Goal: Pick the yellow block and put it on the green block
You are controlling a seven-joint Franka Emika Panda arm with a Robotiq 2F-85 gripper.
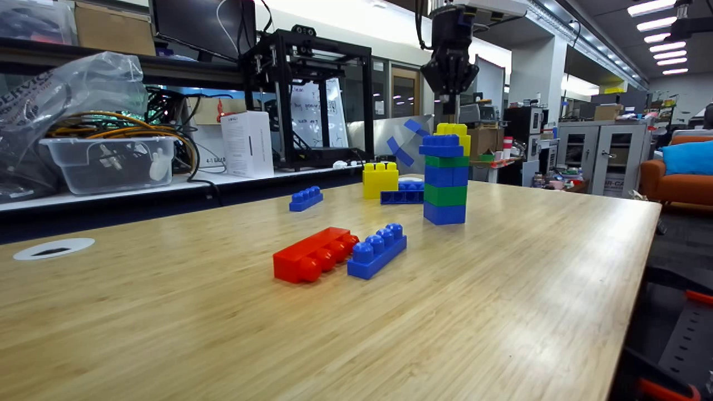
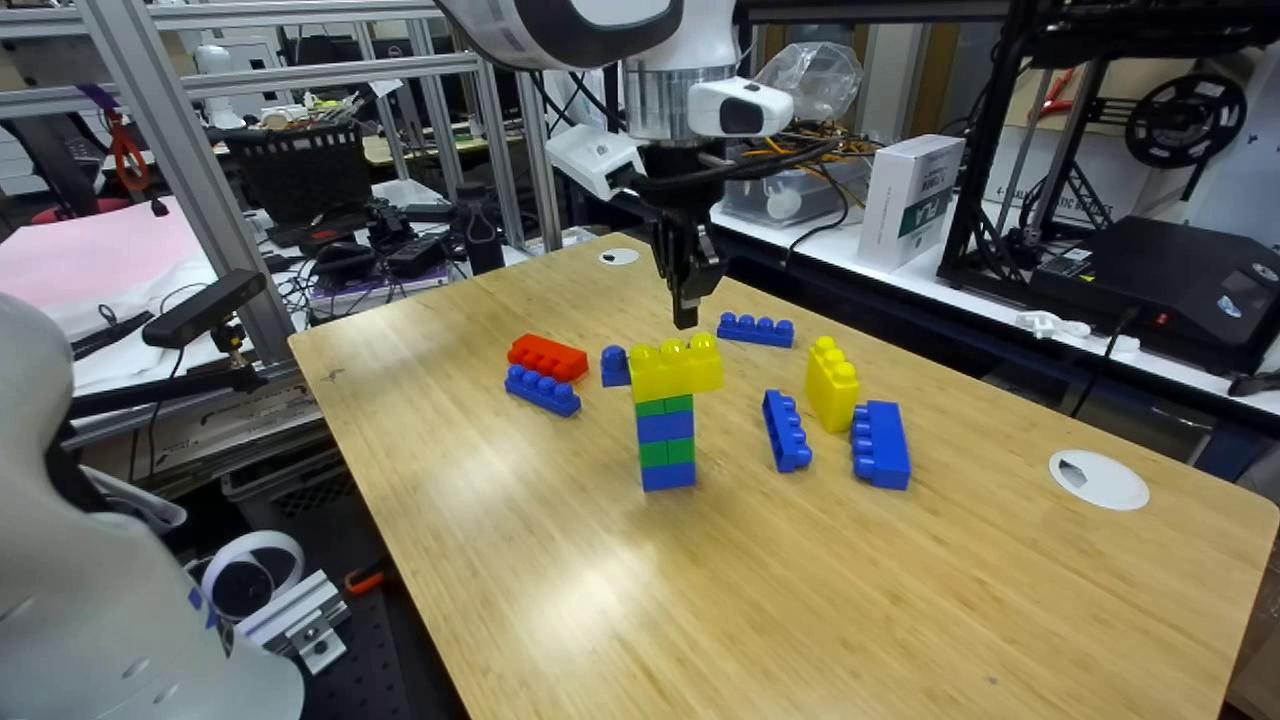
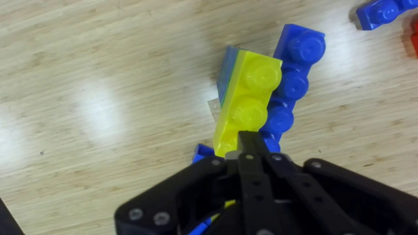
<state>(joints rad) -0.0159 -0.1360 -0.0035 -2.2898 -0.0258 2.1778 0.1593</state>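
1. Position: the low yellow toy brick [image 2: 676,376] sits atop the upper green brick [image 2: 664,406], near the centre of the frame in an exterior view; placement appears complete.
2. Fingers: the Robotiq gripper [image 2: 685,318] hangs just above the yellow studs, fingertips together with nothing between them.
3. Handling: expect a light, stiff plastic part, hardly fragile, with smooth faces that may slip.
4. Grip: if repositioning is required, clamp the long side walls below the studs. The blue four-stud brick [image 3: 294,86], just beside on the right in the wrist view, may obstruct one finger.
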